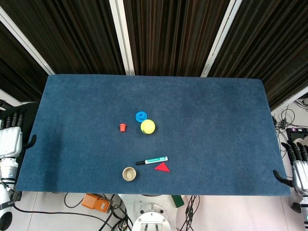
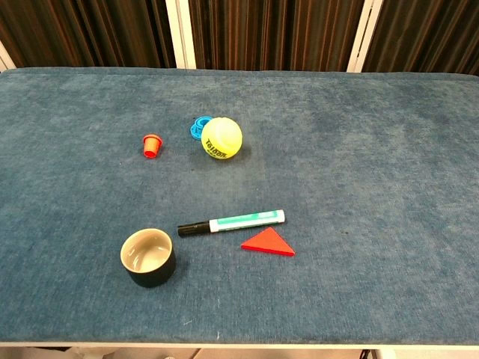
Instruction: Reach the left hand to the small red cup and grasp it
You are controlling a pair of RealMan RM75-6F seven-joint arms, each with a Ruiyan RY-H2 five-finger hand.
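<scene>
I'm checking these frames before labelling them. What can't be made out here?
- Left hand: head view, cut by the left edge; chest view misses it; finger pose unclear.
- Right hand: the same, at the right edge.
- Blue piece: chest view, partly behind the tennis ball.
- Small red cup: too small for detail in the head view.

One small red plastic cup [image 2: 152, 145], one yellow tennis ball [image 2: 221, 138], one blue round plastic piece [image 2: 197, 126], one green-and-white marker pen [image 2: 232, 222], one flat red triangle [image 2: 268, 242], one dark ceramic cup [image 2: 148, 257].
</scene>
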